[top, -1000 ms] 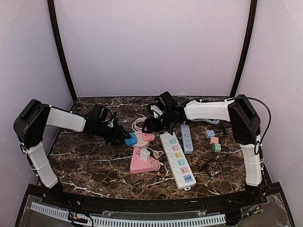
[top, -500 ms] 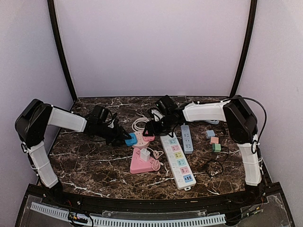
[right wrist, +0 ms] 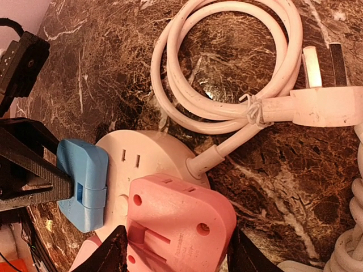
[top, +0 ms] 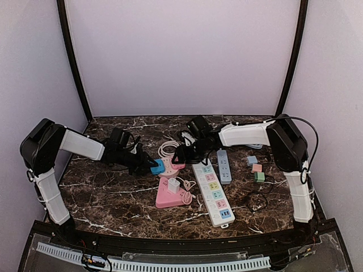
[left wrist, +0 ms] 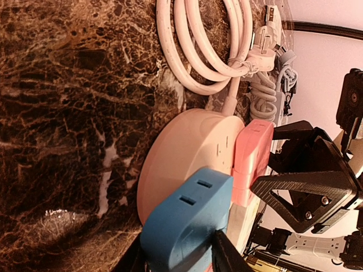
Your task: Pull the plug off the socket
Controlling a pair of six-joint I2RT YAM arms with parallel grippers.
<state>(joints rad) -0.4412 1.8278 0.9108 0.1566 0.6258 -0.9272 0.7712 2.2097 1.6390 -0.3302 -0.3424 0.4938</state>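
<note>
Inside the left gripper (left wrist: pixel 181 252): blue plug (left wrist: pixel 184 221), jaws clamping its 2 sides. Likewise the right gripper (right wrist: pixel 176 255) is gripping the pink plug (right wrist: pixel 176 218), fingers (right wrist: pixel 113 256) looking flush on both flanks. Just ahead of each tip the socket (right wrist: pixel 144 156) is sitting, 2 plugs seated on opposite edges. Grippers are facing each other, so each pull axis is likely running straight back along its own wrist. Beyond the socket, white cord (right wrist: pixel 227 73) is lying coiled.

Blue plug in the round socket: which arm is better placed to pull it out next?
Left. The left claw has the blue plug between its fingers. The right claw sits at the pink plug, on the other side of the round socket, and would probably have to cross over.
</note>
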